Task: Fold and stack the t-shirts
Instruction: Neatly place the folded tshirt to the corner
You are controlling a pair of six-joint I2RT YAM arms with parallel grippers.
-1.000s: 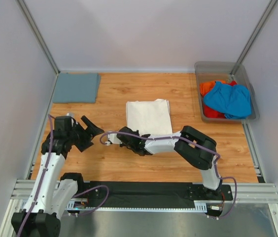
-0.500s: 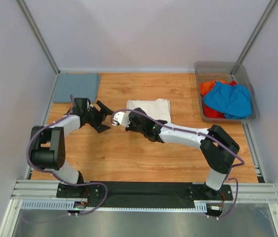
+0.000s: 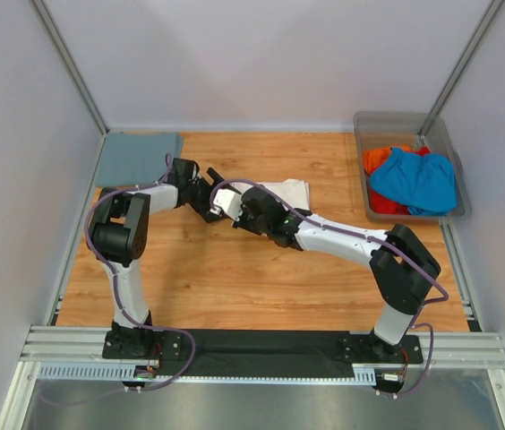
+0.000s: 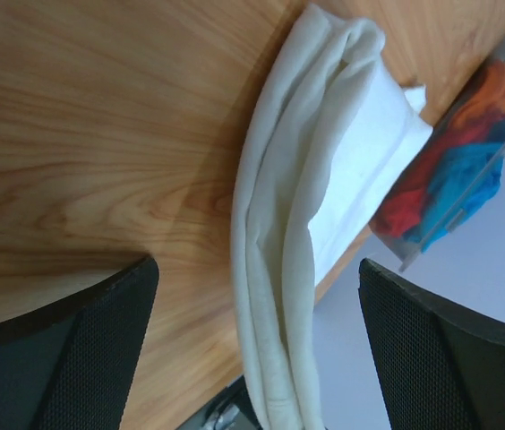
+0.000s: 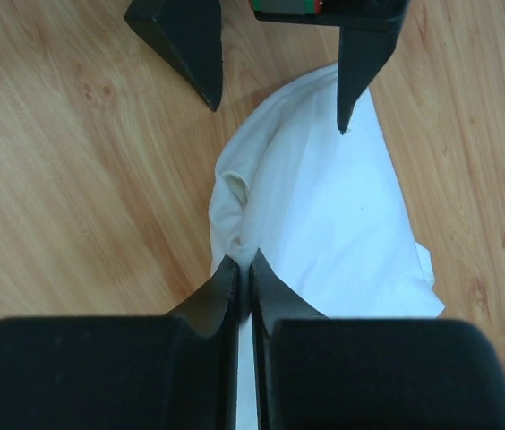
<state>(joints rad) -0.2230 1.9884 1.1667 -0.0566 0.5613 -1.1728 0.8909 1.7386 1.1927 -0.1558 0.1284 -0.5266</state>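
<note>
The cream-white t-shirt (image 3: 286, 189) lies folded at mid-table, and its near edge is lifted over towards the back. My right gripper (image 3: 233, 209) is shut on that shirt's left corner, and the cloth bunches at its tips (image 5: 243, 262). My left gripper (image 3: 208, 192) is open at the shirt's left edge. In the left wrist view the folded edge (image 4: 293, 251) hangs between the spread fingers (image 4: 73, 349), untouched. A grey-blue shirt (image 3: 138, 159) lies folded at the far left. A bright blue shirt (image 3: 418, 179) and an orange-red shirt (image 3: 376, 159) are in the bin.
The clear grey plastic bin (image 3: 403, 119) stands at the far right corner. Grey walls enclose the wooden table (image 3: 235, 287) on three sides. The two arms meet close together at the shirt's left side.
My left arm has swung from the near left out to the shirt's left edge. My right gripper has carried the shirt's near corner away towards the back, shortening the visible cloth.
</note>
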